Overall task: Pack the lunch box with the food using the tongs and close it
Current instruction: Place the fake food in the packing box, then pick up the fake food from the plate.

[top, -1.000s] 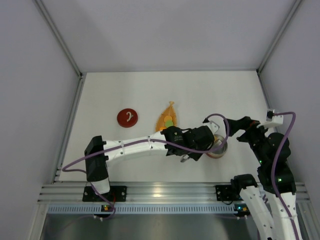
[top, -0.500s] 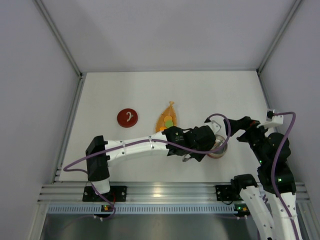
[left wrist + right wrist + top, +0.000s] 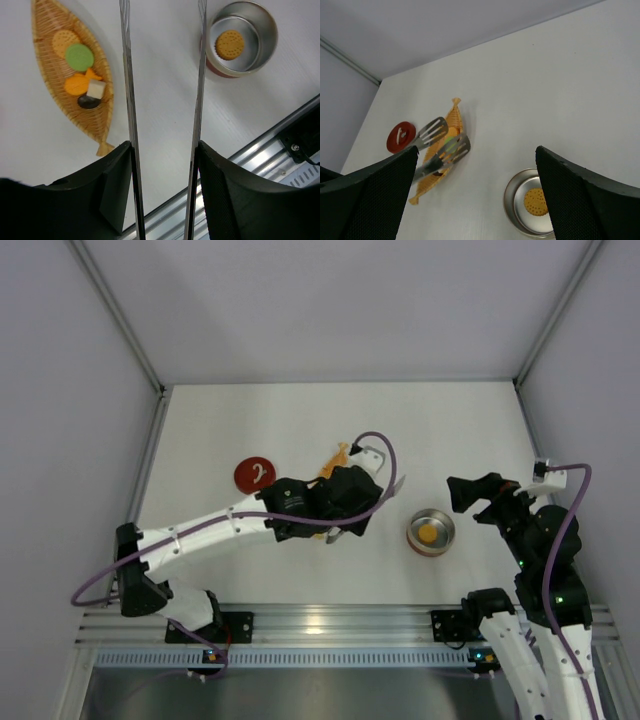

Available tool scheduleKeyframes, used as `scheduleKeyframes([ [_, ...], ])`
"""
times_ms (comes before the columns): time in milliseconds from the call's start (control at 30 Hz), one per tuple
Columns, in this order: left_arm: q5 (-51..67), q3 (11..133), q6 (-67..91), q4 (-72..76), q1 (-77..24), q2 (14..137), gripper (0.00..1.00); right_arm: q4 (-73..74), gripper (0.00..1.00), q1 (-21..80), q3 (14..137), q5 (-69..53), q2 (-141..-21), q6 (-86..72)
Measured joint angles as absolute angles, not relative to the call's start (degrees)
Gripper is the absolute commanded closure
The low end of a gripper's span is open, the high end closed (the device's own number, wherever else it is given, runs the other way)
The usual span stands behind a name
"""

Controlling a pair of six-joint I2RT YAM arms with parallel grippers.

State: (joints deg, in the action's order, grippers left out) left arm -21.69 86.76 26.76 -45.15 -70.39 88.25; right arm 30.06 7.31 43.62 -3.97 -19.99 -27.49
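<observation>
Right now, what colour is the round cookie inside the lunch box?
The cookie is golden orange with little dots, clearest in the left wrist view.

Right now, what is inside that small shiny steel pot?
The lunch box holds one round orange biscuit, flat on its bottom; nothing else shows inside. Whatever lies under the biscuit is covered, and the tongs cross the box's left rim in the left wrist view.

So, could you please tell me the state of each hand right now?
Left hand: gripping the tongs, whose tips are spread and empty.
Right hand: open, holding nothing.
</observation>
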Motion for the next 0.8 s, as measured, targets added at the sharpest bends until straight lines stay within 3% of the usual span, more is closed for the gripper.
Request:
scheduleKeyframes([
  [200, -22.55, 78.28, 28.84, -47.99, -65.19, 79.94, 0.42, 29.89, 0.00, 7.31, 43.59, -4.43, -20.43, -27.68],
  [800, -20.36, 64.77, 29.93, -49.54, -59.94, 75.37, 0.43, 29.65, 0.01, 7.31, 43.59, -6.15, -21.87, -28.34],
])
